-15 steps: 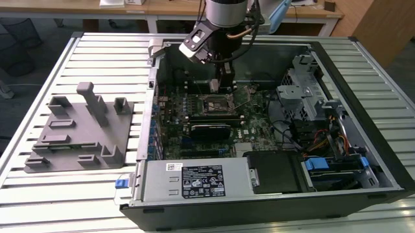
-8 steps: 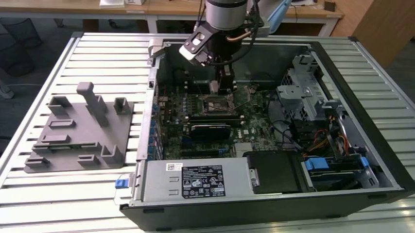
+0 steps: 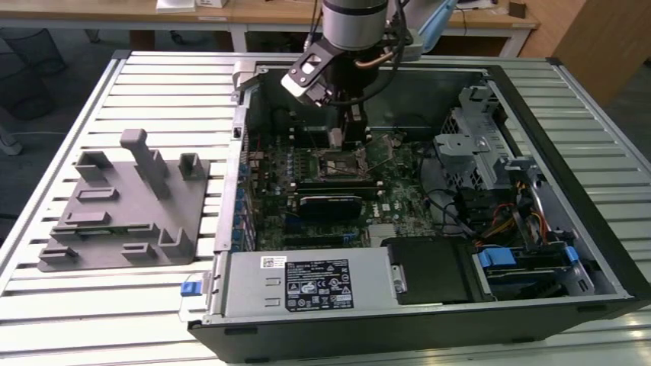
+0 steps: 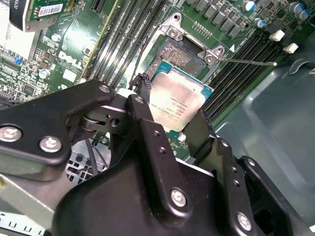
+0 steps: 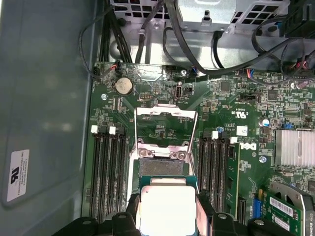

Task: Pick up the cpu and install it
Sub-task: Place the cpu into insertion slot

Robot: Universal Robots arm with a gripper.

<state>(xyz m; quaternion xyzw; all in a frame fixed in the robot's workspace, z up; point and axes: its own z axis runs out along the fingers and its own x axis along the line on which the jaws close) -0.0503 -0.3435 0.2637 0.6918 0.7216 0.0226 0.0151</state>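
Your cpu (image 4: 179,101) is clamped between the two black fingers of the pincer (image 4: 170,120), silver top facing the cameras in both wrist views. It hangs close over the open socket (image 4: 183,51) on the green motherboard (image 5: 231,108), inside the computer case (image 3: 407,335) lying open on the slatted bench (image 3: 152,91). The grey holder block (image 3: 127,210) lies well apart.

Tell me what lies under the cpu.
The cpu, clamped in the gripper, hangs over the open socket. Part of its contact field shows past the cpu's edge, load frame swung back. The rest is covered by the cpu.
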